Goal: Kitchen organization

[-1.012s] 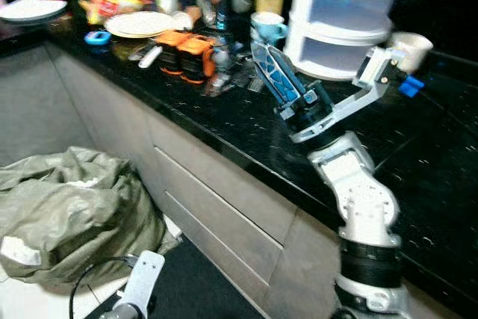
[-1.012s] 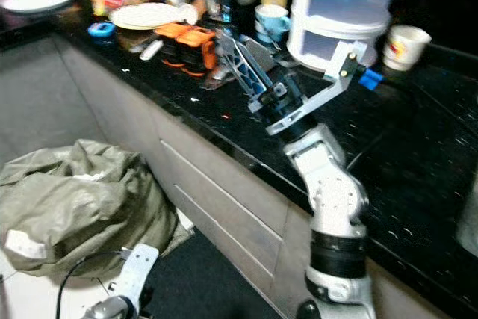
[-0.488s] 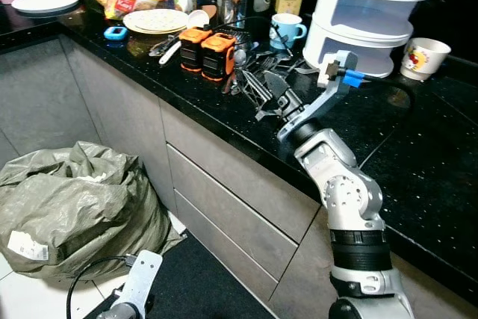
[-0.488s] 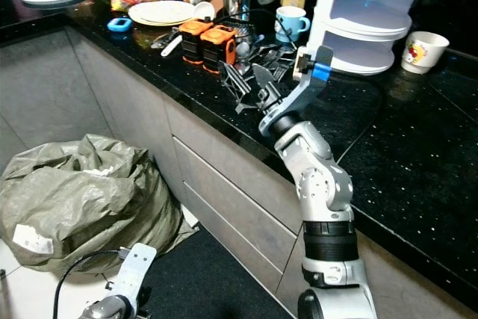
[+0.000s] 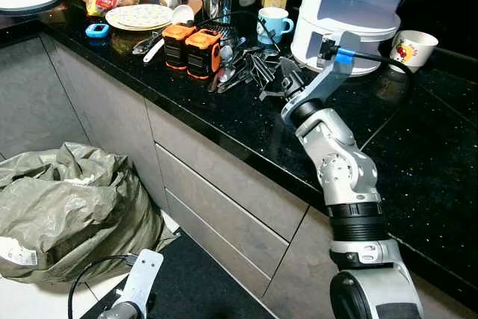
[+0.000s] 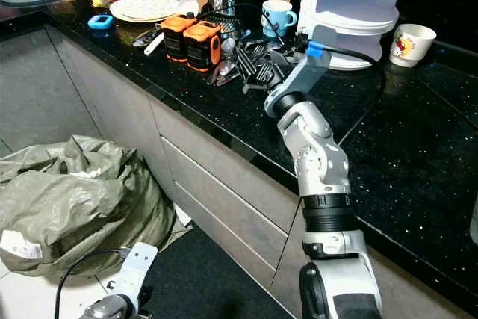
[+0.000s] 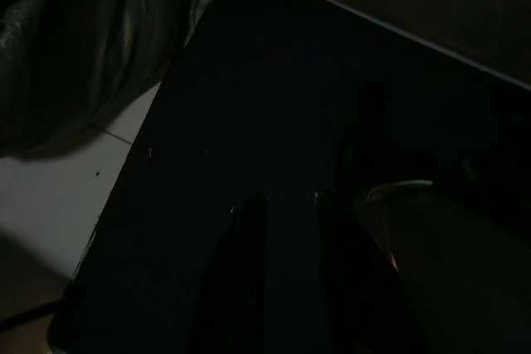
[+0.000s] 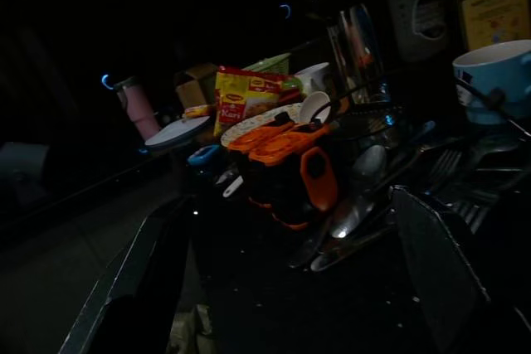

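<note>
The left pincer (image 7: pixel 286 205) hangs idle, fingers narrowly apart, near the bag (image 5: pixel 67 207) on the floor, while the right pincer (image 8: pixel 282 288), spread wide and empty, faces the cutlery (image 5: pixel 239 69) heaped on the desk (image 5: pixel 246 128), likely to sort it.

Crumpled grey-green sack (image 5: pixel 71 211) on floor below grey drawer fronts (image 5: pixel 224 207); black mat (image 5: pixel 202 282) beside.

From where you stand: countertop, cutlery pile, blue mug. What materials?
Countertop: looks like polished black stone, maybe granite; glossy with pale speckles.
Cutlery pile: seemingly metal, likely stainless; silvery spoon bowls catch bright glints.
Blue mug: probably glazed ceramic; smooth shiny wall, thick handle.
Right gripper is at the pile's edge, open.
</note>
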{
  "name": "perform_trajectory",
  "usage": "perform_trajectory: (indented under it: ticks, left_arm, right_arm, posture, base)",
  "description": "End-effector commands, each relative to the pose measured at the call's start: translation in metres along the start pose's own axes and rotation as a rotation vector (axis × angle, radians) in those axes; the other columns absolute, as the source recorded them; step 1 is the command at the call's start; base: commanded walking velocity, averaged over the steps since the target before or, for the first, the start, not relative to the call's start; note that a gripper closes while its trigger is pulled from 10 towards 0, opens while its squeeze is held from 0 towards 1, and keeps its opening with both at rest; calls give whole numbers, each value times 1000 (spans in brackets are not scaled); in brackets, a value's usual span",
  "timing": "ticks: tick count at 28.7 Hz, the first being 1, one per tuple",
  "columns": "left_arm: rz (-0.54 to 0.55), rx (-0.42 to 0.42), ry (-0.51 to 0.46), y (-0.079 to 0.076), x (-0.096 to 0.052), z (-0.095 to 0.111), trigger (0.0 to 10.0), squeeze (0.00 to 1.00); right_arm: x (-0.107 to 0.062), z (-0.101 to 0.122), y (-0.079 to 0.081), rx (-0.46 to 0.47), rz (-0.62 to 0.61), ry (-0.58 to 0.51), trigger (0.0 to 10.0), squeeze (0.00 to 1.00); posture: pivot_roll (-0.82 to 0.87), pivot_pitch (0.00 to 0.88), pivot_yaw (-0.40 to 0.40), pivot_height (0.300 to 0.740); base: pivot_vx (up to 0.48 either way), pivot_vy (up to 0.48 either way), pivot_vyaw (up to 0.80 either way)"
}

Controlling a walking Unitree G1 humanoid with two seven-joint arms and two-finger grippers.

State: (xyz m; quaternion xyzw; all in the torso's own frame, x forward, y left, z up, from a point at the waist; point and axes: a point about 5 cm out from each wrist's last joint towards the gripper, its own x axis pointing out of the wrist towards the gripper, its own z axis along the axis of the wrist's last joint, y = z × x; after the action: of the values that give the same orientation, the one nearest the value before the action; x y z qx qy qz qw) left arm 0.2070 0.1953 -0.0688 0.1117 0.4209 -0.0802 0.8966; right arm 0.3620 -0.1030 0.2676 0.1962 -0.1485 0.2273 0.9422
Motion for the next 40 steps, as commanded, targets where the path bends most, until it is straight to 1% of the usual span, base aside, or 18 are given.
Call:
perform_trajectory:
  ticks: [1, 7, 12, 16, 26, 36, 40]
  left_arm:
    - [-6, -25, -2, -2, 0, -2, 10000, 0]
    - [-9, -22, -4, -2, 0, -2, 10000, 0]
    - [-14, -17, -6, -2, 0, -1, 10000, 0]
    - [-17, -16, -10, -2, 0, 0, 10000, 0]
    - [-21, -25, -18, -3, 0, 1, 10000, 0]
    - [-13, -38, -28, -3, 0, 1, 10000, 0]
    - [-14, -37, -28, -4, 0, 2, 10000, 0]
  right_arm:
    - [1, 3, -3, -9, -13, -18, 10000, 0]
    - [0, 3, -3, -9, -15, -18, 10000, 0]
    - [0, 3, -3, -13, -13, -17, 10000, 0]
    - [1, 1, -3, -44, -4, -7, 10000, 0]
    - [2, 2, -2, -40, 7, -17, 10000, 0]
    - [3, 7, 2, -32, 38, -38, 10000, 0]
    - [7, 9, 5, -49, 49, -35, 10000, 0]
  posture:
    - [94, 61, -38, 740]
    - [92, 61, -35, 740]
    - [92, 60, -36, 740]
    - [91, 58, -37, 740]
    - [88, 57, -38, 740]
    - [85, 61, -41, 740]
    - [89, 73, -48, 740]
  base:
    - [0, 0, 0]
    - [0, 0, 0]
    - [0, -417, 0]
    - [0, -458, 0]
    - [0, -421, 0]
    - [0, 0, 0]
    - [0, 0, 0]
